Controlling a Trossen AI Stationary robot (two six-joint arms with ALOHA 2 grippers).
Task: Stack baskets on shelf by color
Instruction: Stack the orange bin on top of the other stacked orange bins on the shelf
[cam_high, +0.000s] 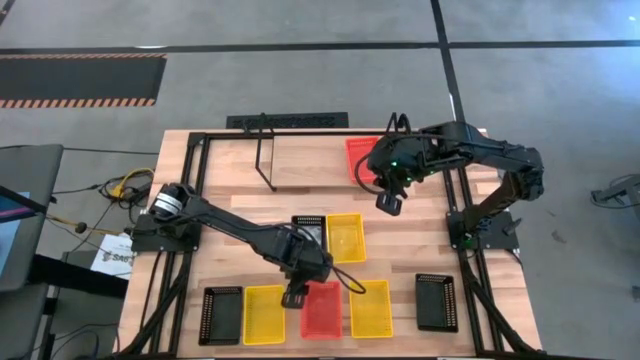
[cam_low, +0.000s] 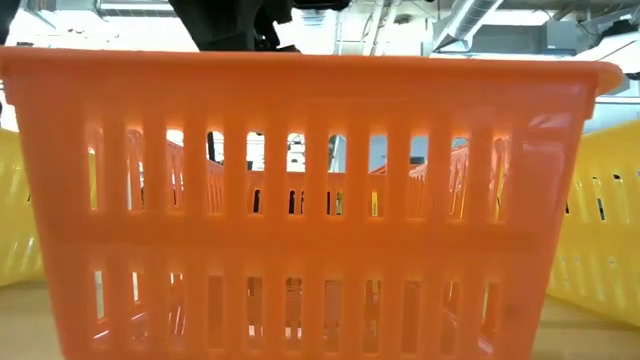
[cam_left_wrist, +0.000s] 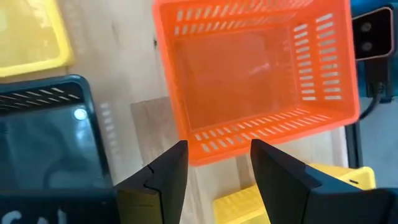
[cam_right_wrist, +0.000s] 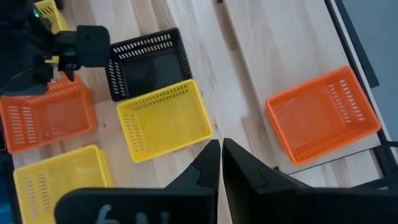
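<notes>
Workshop: concrete floor (cam_high: 300, 80), hazard-striped mat (cam_high: 80, 80).

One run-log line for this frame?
left tool: open, over front red basket | right tool: shut, empty | shelf: one red basket on it

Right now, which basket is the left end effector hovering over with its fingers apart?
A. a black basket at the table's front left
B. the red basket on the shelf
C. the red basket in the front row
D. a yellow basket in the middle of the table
C: the left wrist view shows the open left end effector poised at the wall of the red basket, which sits in the front row in the high view.
</notes>
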